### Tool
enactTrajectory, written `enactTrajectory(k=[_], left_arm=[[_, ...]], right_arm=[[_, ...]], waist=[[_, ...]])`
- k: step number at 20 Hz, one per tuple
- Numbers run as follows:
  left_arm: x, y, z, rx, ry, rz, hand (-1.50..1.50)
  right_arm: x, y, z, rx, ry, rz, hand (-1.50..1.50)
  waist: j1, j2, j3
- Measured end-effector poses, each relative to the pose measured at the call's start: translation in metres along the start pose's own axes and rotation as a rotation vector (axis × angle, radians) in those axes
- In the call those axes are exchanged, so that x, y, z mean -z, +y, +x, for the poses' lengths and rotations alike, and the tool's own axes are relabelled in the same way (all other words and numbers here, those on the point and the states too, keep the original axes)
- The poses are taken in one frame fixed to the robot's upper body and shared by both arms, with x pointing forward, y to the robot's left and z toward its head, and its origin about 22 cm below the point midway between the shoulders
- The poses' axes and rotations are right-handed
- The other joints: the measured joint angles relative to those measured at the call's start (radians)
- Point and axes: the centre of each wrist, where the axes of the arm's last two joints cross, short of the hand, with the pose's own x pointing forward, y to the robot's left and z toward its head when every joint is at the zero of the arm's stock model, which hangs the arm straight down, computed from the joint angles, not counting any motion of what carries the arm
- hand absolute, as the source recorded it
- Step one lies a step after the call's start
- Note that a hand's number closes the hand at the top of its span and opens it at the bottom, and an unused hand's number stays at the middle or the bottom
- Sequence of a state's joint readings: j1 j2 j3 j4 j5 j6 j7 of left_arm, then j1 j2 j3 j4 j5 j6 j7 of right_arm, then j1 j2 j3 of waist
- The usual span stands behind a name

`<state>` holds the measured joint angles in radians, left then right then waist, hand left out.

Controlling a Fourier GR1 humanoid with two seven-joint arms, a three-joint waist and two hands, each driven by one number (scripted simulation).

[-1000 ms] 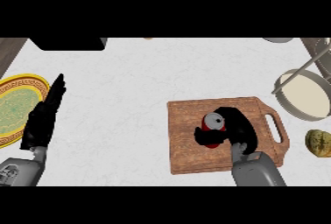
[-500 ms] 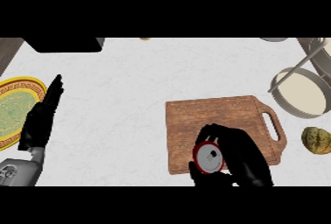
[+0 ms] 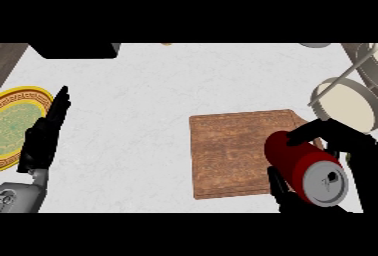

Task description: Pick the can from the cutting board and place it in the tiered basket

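A red can (image 3: 304, 167) with a silver top is lifted off the wooden cutting board (image 3: 229, 150) and held at the board's right edge. My right hand (image 3: 345, 146) is curled round the can, thumb and fingers on either side, and it hides the board's handle. The tiered basket (image 3: 345, 102), grey wire with a cream tray, stands at the right edge just beyond the hand. At the left, my left hand (image 3: 44, 135) rests open with fingers straight, pointing away from me.
A yellow and green patterned plate (image 3: 13, 120) lies at the left edge beside the left hand. A dark object (image 3: 74, 50) sits at the back left. White counter (image 3: 148, 100) lies between the plate and the board.
The right hand has lifted the can off the board and carried it right, toward the basket. The view has shifted slightly. The left hand has stayed where it was.
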<state>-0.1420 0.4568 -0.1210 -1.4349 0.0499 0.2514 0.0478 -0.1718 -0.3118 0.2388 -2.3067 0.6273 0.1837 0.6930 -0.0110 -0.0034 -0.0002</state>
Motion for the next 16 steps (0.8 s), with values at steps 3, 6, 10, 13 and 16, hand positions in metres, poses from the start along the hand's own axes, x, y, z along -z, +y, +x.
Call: enactTrajectory(k=[3, 6, 10, 13, 16], left_arm=[[0.001, -0.004, -0.002, 0.001, -0.005, 0.006, 0.0], [-0.003, -0.006, -0.002, 0.004, -0.007, -0.004, 0.0], [-0.002, -0.003, 0.002, -0.002, -0.012, -0.007, 0.0], [0.0, -0.006, 0.005, 0.005, -0.014, -0.007, 0.0], [0.005, -0.004, 0.005, 0.001, -0.014, -0.009, 0.0]], right_arm=[[0.009, -0.025, -0.001, -0.075, 0.002, -0.077, 1.5], [0.021, -0.055, 0.003, -0.134, 0.01, -0.109, 1.5], [0.036, -0.087, -0.005, -0.117, 0.012, -0.089, 1.5], [0.057, -0.103, -0.014, -0.098, 0.0, -0.083, 1.5], [0.074, -0.109, -0.025, -0.134, -0.012, -0.075, 1.5]], waist=[[0.004, 0.001, 0.0], [0.008, 0.001, 0.0], [0.011, 0.002, 0.0], [0.014, 0.003, 0.0], [0.015, 0.004, 0.0]])
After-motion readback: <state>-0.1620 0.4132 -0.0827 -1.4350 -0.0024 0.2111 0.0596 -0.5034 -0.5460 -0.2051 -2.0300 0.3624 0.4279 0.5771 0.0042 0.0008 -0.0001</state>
